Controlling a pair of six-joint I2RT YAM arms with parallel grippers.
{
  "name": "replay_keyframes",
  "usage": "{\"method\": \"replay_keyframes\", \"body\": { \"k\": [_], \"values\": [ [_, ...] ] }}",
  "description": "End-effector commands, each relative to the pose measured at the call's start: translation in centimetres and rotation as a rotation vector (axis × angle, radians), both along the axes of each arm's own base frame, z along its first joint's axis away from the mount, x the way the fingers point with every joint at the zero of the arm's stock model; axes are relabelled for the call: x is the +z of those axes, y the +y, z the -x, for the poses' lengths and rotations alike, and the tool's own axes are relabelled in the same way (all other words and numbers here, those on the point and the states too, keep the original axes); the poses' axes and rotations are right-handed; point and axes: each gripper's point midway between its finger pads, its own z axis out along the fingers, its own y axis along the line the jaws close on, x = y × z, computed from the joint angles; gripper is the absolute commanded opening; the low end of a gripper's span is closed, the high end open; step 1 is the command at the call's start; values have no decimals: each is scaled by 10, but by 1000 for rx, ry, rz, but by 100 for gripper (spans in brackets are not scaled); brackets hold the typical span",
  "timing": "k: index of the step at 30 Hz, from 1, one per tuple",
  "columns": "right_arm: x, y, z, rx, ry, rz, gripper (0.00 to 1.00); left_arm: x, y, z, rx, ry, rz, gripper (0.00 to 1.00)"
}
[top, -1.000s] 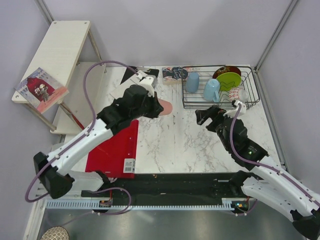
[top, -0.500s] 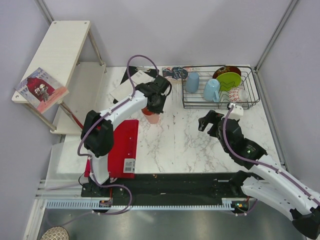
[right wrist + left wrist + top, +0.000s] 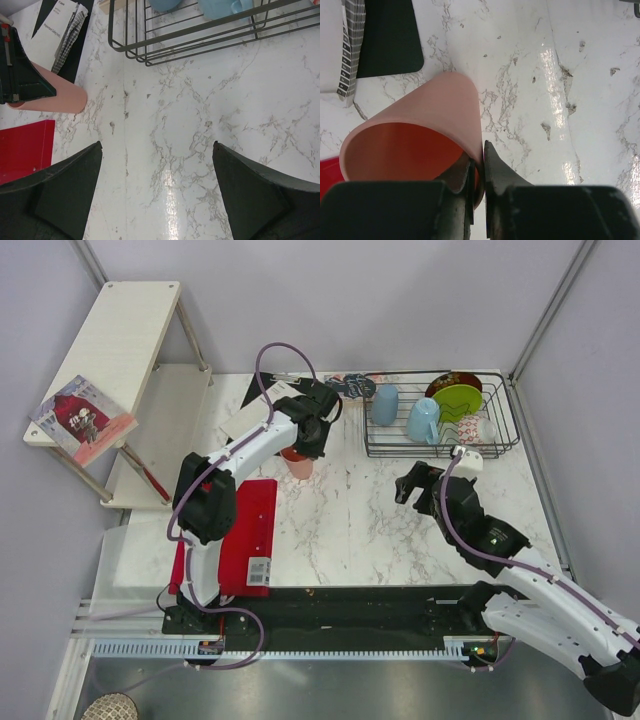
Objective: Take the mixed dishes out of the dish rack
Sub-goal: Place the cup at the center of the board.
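The pink cup [image 3: 298,464] is by the far corner of the red board, at or just above the marble top; I cannot tell whether it touches. My left gripper [image 3: 305,440] is shut on its rim, one finger inside and one outside [image 3: 479,165]; the cup [image 3: 420,130] opens toward the wrist camera. The black wire dish rack [image 3: 440,445] at the back right holds the grey-blue cup [image 3: 384,403], light blue mug [image 3: 424,420], lime-green plate [image 3: 460,401], dark red plate [image 3: 452,380] and a small bowl [image 3: 485,429]. My right gripper [image 3: 410,483] is open and empty in front of the rack [image 3: 157,145].
The flat red board [image 3: 240,530] lies at the near left. A pale wooden shelf unit [image 3: 120,340] with a book [image 3: 80,420] stands at the far left. Dark mats and papers [image 3: 265,395] and a patterned box [image 3: 350,388] lie behind the cup.
The left arm swung the pink cup from lying sideways in the air down to the table beside the red board, turning it mouth up. The right gripper drifted slightly.
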Motion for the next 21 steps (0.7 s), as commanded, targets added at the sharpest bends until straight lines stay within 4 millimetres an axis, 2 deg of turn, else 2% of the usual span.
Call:
{"method": "replay_keyframes", "body": {
  "k": [1, 3, 6, 8, 9, 12, 13, 16, 17, 18, 21],
  "values": [
    [-1, 2, -1, 12, 3, 16, 98, 6, 7, -4, -24, -13, -48, 16],
    [-1, 2, -1, 13, 5, 15, 98, 9, 8, -3, -17, -16, -51, 22],
    [0, 2, -1, 11, 2, 14, 98, 21, 8, -3, -12, -39, -37, 26],
    [2, 2, -1, 10, 0, 12, 98, 36, 6, -3, -10, -66, -9, 27],
    [3, 2, -1, 12, -2, 11, 98, 42, 5, -3, -7, -77, 0, 33],
    [3, 2, -2, 10, 1, 13, 98, 69, 1, -6, -4, -132, 43, 38],
    [2, 2, -3, 8, 1, 12, 98, 79, -1, -7, -3, -152, 61, 59],
    [3, 3, -3, 8, 3, 10, 98, 110, -5, -7, -7, -213, 105, 62],
    [3, 4, -3, 9, 4, 9, 98, 118, -6, -7, -9, -227, 119, 87],
    [4, 4, -3, 8, 3, 9, 98, 128, -8, -4, -13, -247, 136, 99],
    [6, 3, -5, 1, 0, 11, 98, 158, -10, 0, -11, -307, 177, 99]
  ]
}}
